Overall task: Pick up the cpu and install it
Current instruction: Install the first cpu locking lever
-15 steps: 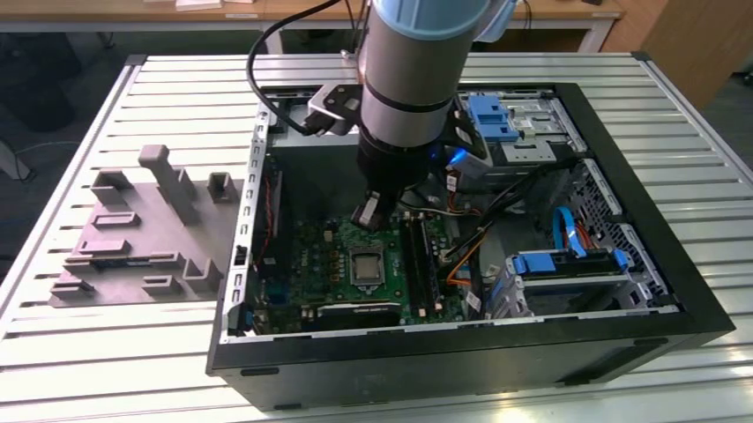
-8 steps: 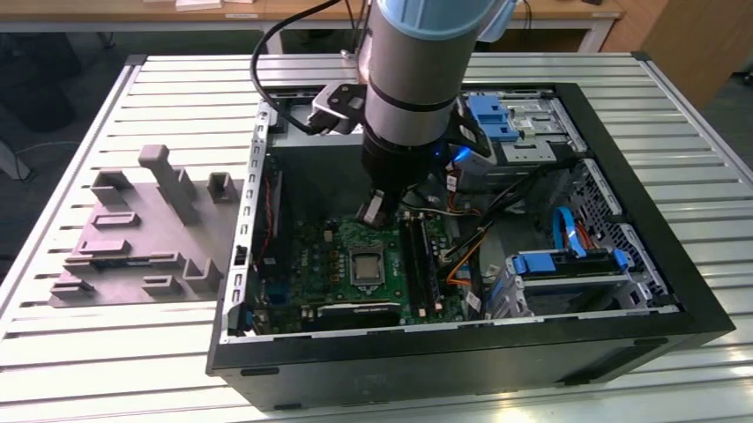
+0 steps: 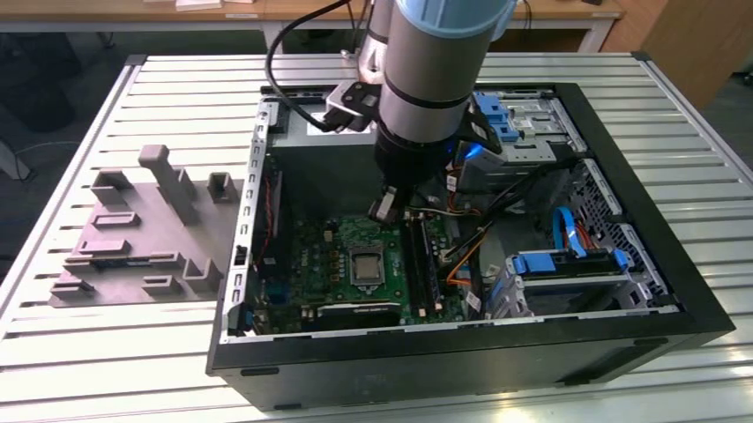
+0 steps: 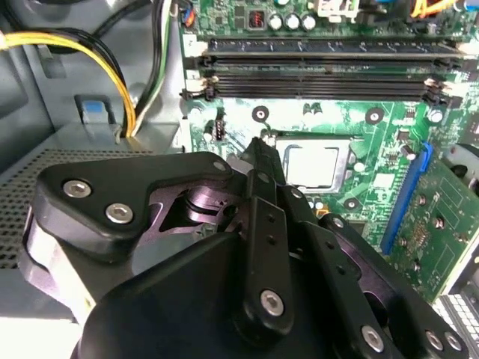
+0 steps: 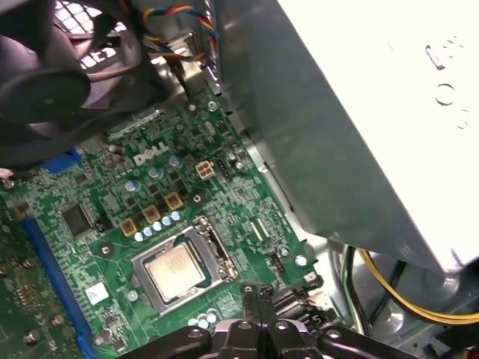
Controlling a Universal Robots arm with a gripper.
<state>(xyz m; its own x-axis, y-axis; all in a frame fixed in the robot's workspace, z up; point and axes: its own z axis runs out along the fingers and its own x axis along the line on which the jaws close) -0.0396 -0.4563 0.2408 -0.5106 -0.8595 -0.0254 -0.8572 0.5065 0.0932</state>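
Claw [image 5: 257,293] beside seated cpu [image 5: 175,268]

slatted table [image 3: 141,352], grey tray [image 3: 136,238], computer case [image 3: 659,291]

One arm [image 3: 429,79] with one gripper [image 5: 256,298], one case [image 3: 471,352], one board [image 5: 150,217], one cpu [image 5: 174,269], one tray [image 3: 136,238], two slots [image 4: 329,48].

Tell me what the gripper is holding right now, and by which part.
Nothing. The black gripper hangs empty beside the socket frame, while the small silvery-grey square cpu already lies in the green circuit board.
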